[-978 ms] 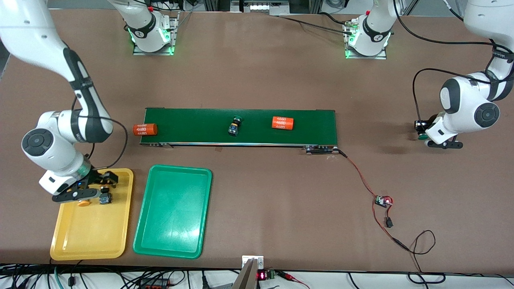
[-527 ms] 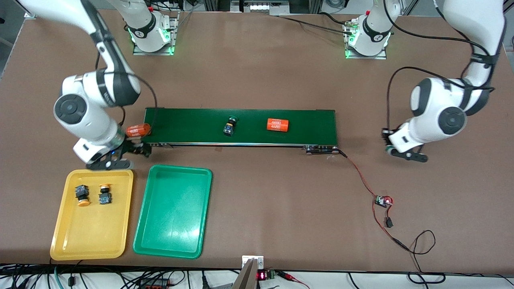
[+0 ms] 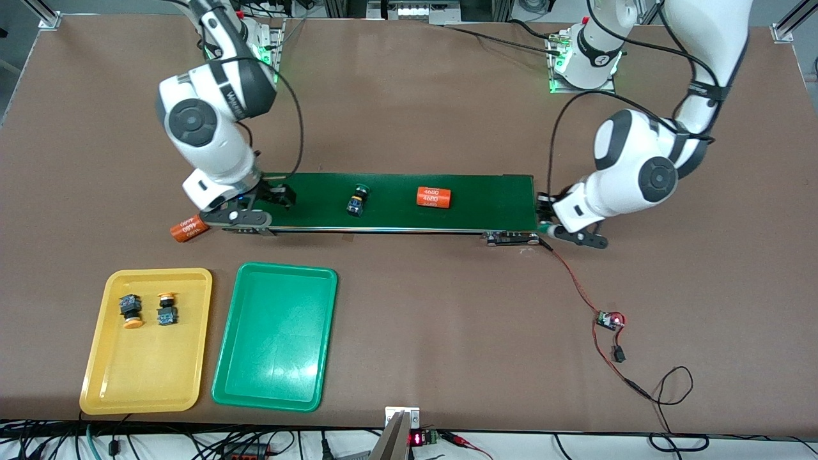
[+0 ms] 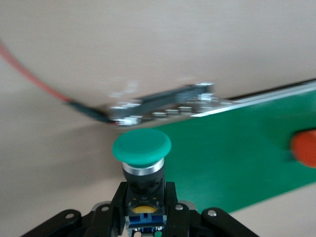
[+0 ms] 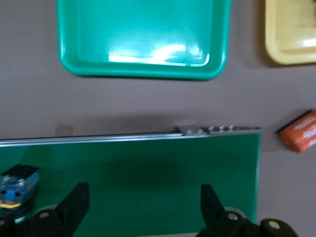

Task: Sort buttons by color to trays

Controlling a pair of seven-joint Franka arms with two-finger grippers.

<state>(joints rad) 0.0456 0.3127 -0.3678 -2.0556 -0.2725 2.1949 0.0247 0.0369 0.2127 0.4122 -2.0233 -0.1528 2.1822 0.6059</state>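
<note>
Two yellow-capped buttons lie in the yellow tray. The green tray holds nothing. A green-capped button lies on its side on the conveyor belt. My right gripper is open and empty over the belt's end toward the right arm; its wrist view shows the spread gripper, that button and both trays. My left gripper is shut on a second green button, just off the belt's other end.
An orange "4680" cylinder lies on the belt. Another lies on the table by the belt's end toward the right arm. A red wire runs from the belt's motor to a small board.
My right gripper has left the yellow tray, leaving a second yellow button there, and risen to the belt. My left gripper has carried its green button toward the belt. One cylinder has dropped off the belt.
</note>
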